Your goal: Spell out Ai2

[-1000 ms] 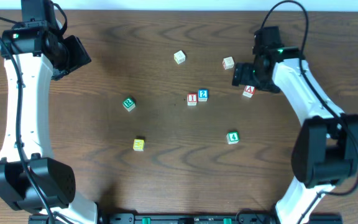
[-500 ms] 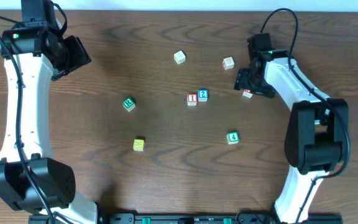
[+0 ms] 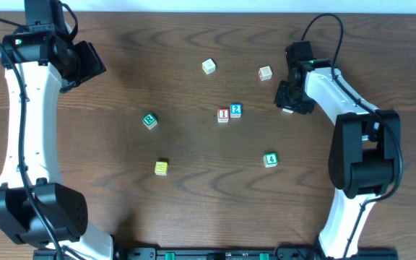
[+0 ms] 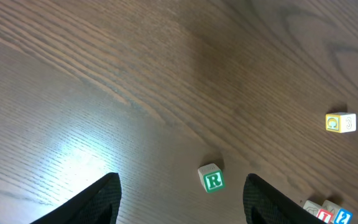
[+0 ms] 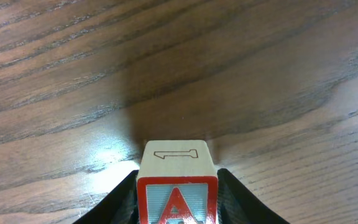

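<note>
Since a second ago, the right gripper has been brought over the red-framed wooden cube with a red "A", which was then lying uncovered beside it. From overhead that cube is being hidden almost wholly by the gripper. In the right wrist view its lower part is being cut off by the frame edge. Both dark fingers are being pressed against its sides, so it is being gripped; whether it is being lifted cannot be told. The red-framed wooden "I" cube and blue-framed wooden "2" cube are lying touching, well apart to the gripper's left. The left gripper is being held wide apart above the brown wooden table.
</note>
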